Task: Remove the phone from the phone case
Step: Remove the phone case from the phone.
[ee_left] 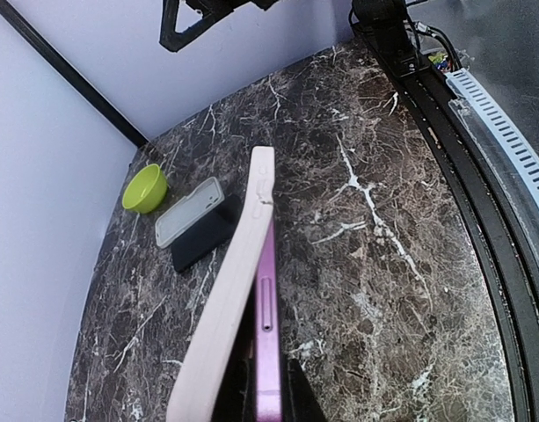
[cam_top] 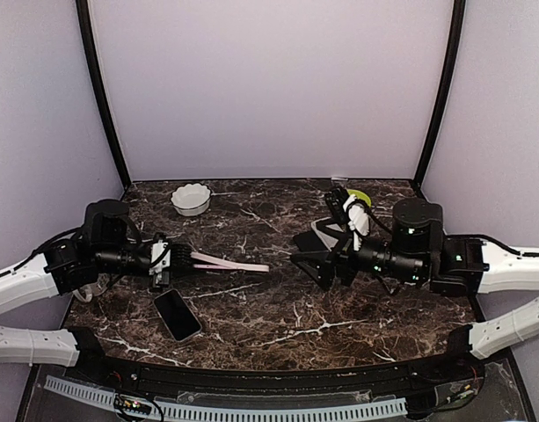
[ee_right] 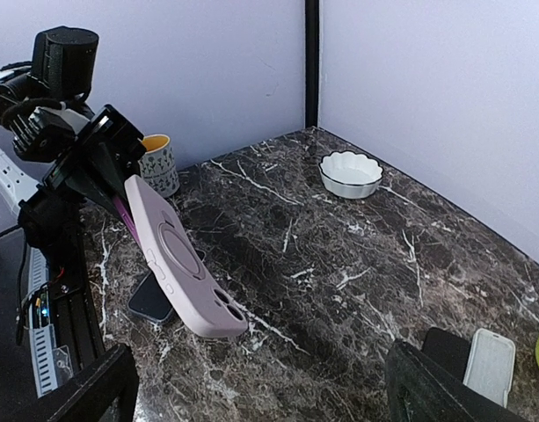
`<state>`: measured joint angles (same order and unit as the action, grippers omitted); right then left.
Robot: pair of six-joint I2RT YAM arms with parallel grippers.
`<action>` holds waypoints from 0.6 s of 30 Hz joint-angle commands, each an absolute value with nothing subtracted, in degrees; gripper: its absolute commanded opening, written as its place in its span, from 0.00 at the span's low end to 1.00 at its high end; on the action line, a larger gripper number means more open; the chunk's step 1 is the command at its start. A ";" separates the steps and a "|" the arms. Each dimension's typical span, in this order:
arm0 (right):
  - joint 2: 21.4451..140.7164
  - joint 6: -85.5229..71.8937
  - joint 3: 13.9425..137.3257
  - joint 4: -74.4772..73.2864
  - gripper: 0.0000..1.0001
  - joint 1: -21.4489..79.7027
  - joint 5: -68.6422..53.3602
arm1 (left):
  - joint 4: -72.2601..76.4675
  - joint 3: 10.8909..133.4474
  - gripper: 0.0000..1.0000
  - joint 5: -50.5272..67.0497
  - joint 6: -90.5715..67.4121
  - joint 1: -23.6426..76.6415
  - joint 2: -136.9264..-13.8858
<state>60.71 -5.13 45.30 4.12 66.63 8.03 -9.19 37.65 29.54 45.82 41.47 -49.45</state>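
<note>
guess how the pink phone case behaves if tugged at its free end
The pink phone case probably bends rather than snaps: its free end already bows away from the purple phone. Its matte surface likely resists slipping.

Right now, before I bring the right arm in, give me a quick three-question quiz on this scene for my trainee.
1. True or false: the right gripper is closed on the pink case.
2. What holds the case off the table? A: left gripper. B: right gripper. C: nothing, it lies flat.
3. Fill in: the white bowl sits on the ____ arm's side.
Key: 1 false, its jaws stand open, apart from the case. 2 A. 3 left.
</note>
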 commanded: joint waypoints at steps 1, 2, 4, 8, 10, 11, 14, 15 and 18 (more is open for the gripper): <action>58.59 -9.09 47.12 2.23 0.99 66.55 11.04 | -7.66 38.75 0.00 31.15 46.79 41.87 -50.61; 58.50 -8.54 47.55 2.09 0.99 66.61 11.27 | -7.21 38.67 0.00 31.39 46.82 41.99 -50.84; 59.10 -7.80 48.97 1.43 0.99 66.57 11.01 | -6.17 38.18 0.00 31.41 46.84 42.35 -51.29; 62.49 -5.17 52.52 0.27 0.98 66.52 5.63 | -4.20 37.40 0.00 29.96 47.32 44.38 -52.88; 64.98 -4.33 54.54 -1.39 0.99 66.52 2.92 | -4.02 37.54 0.00 29.09 47.97 45.29 -54.16; 66.24 -3.79 55.56 -2.14 0.99 66.53 1.08 | -3.99 37.77 0.00 28.74 48.60 45.49 -55.09; 70.57 -1.85 58.64 -3.76 0.99 66.53 -3.74 | -3.91 38.48 0.00 28.19 49.69 45.86 -56.83; 71.73 -1.23 59.42 -3.77 0.99 66.53 -5.15 | -3.66 38.57 0.00 27.83 49.82 45.87 -57.45; 75.53 -0.45 61.46 -4.57 0.99 66.53 -7.87 | -3.05 38.72 0.00 27.62 49.82 45.87 -58.40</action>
<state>72.07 -2.85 58.08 -2.94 66.63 -1.43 -8.19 37.52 27.70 48.62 45.67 -58.37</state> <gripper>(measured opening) 0.986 0.077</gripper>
